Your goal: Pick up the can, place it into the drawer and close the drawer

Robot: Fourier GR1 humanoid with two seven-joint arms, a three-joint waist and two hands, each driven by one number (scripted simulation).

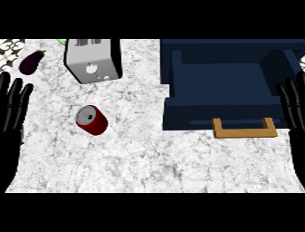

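Note:
A dark red can (92, 120) with a grey lid stands upright on the white marble counter (148, 158), left of centre. To its right a dark blue drawer (225, 77) stands pulled open, its wooden handle (244, 128) facing me. My left hand (4, 102) rests open at the left edge, fingers up, well left of the can. At the right edge my right hand (303, 106) rests open beside the drawer's front corner. Neither hand touches anything.
A silver toaster (92, 60) stands behind the can. A purple eggplant (31, 62) lies at the back left, and a bit of something green (61, 41) shows behind the toaster. A patterned floor shows beyond the counter.

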